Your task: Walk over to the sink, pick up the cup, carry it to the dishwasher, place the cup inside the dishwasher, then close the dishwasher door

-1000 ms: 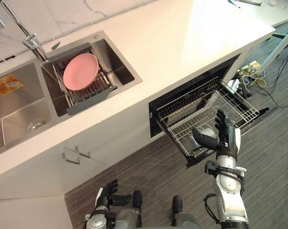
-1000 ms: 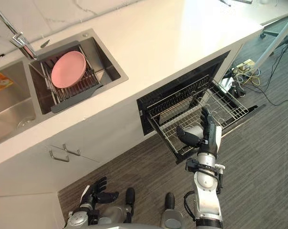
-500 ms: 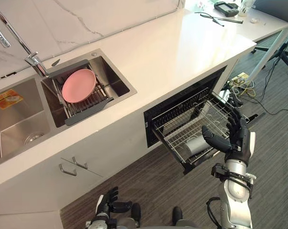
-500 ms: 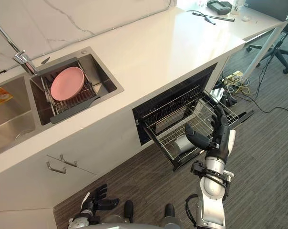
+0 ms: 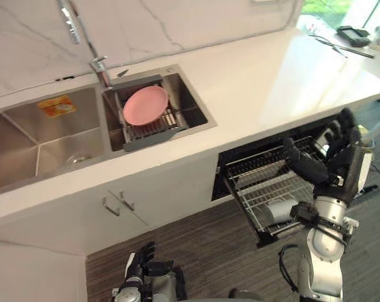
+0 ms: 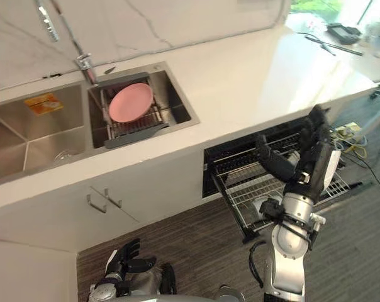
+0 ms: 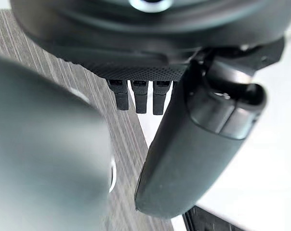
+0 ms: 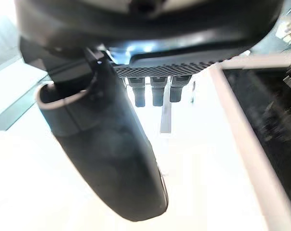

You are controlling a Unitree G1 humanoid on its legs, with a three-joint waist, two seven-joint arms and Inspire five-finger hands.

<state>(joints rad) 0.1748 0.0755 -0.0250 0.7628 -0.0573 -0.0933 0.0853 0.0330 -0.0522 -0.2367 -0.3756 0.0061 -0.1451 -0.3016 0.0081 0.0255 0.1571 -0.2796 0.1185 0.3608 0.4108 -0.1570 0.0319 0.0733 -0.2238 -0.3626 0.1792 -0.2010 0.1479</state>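
Cup: a grey cup lying on its side in the pulled-out wire basket of the dishwasher, near the basket's front corner. The right arm's wrist crosses in front of it and hides part of it, so its mouth cannot be made out.

The right robot hand is raised in front of the dishwasher, above the basket and apart from the cup, with fingers straight, thumb spread wide, and nothing in it. It also covers only the right end of the dishwasher drawer, so that the drawer is well out is plain to see.

The left robot hand hangs low over the striped floor, fingers loosely spread and empty.

On the white counter the sink has two basins. The right one holds a pink plate leaning in a drain rack. The left one bears an orange sticker whose print is too small to read. The faucet is cut off by the picture's top edge. Dark things at the counter's far end are too small to identify.
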